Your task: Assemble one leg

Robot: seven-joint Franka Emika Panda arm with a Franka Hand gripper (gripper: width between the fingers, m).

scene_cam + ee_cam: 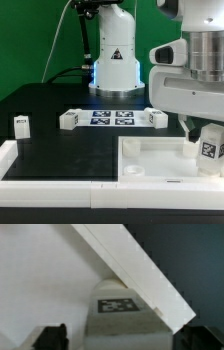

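Tool [127, 336]: hangs low over the exterior view's right end of the bench [60, 140], down around the leg [118, 305].

Biggest hazard, by judgement: the white panel [150, 165]. Lies flat just beside the leg and shows in the wrist view as a thick edge slanting close past the leg's tagged face. Could get clipped on closing or lifting, then dragged, with corner sockets shifted out of place. Calls for a straight, slow rise clear of that edge.

No hazard seen for the marker board [110, 118] mid-bench or the spare leg [21, 124] alone toward the exterior view's left: both well apart from the work.

Smaller hazard: the leg itself. Might get pushed sideways or tipped against the panel by an uneven close, or end up clamped askew and so refuse to seat in a socket later. Shows its tag face to the wrist camera; cannot tell whether standing on the bench or on the panel's corner.

Tool in detail: spread wide, pinching nothing. Straddles the leg, with a sliver of gap at each dark fingertip [50, 336], so apparently touching nothing. Cannot tell how far down the leg's sides.
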